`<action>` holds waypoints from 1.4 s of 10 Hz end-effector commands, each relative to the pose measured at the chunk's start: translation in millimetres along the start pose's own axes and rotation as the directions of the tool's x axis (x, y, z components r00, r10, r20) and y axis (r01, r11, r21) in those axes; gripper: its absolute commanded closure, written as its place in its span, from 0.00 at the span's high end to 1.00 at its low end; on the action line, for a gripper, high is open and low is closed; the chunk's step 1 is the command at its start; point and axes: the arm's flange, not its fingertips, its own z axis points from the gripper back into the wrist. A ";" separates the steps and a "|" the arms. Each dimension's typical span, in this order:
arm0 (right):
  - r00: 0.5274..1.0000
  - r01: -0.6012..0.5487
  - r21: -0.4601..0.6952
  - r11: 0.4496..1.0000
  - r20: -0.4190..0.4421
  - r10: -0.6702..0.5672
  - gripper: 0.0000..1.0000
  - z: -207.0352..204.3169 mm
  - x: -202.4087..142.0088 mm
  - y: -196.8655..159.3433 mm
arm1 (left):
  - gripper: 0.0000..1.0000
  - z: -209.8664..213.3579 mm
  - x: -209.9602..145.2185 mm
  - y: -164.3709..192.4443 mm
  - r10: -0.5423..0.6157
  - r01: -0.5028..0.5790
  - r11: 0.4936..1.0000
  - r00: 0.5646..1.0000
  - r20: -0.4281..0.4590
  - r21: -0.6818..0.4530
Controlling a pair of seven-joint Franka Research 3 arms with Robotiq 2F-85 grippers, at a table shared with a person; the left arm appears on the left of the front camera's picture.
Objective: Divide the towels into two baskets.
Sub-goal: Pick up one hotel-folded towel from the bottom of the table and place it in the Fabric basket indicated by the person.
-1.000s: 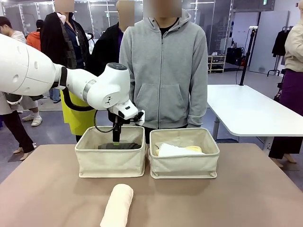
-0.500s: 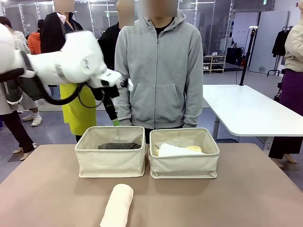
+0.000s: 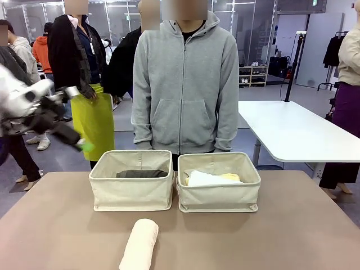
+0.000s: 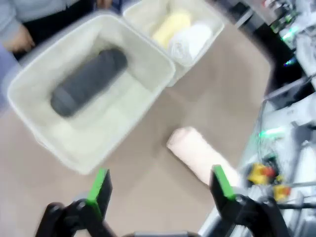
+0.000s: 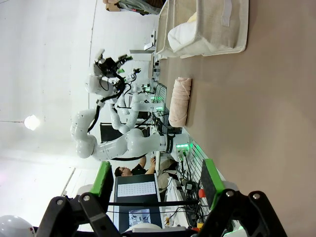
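Left wrist view: the left pincer [image 4: 160, 183] is hanging spread and empty above the desk [image 4: 143, 145]. The cream towel [image 4: 197, 154] is lying just beyond it, and the dark grey towel [image 4: 86, 81] is resting farther off inside 1 basket [image 4: 113, 123]. The right pincer [image 5: 155, 180] is gaping too.

Even, bright overhead light fills the front view, and the baskets [image 3: 133, 194] throw only faint, soft shadows on the desk [image 3: 281, 236]. The left arm [image 3: 39, 109] is smeared by motion blur. Beyond the left fingers [image 4: 100, 186] everything is streaked and soft, the dark grey towel [image 4: 89, 81] included. Past the right fingers [image 5: 104, 180] the picture is sharp, with blown-out white glare around a lamp [image 5: 30, 121].
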 end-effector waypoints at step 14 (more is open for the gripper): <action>1.000 0.020 -0.018 1.000 -0.003 -0.020 0.90 -2.6 -0.9 4.1 | 1.00 76.5 -248.6 71.7 0.436 -0.389 0.858 0.897 0.074 -0.337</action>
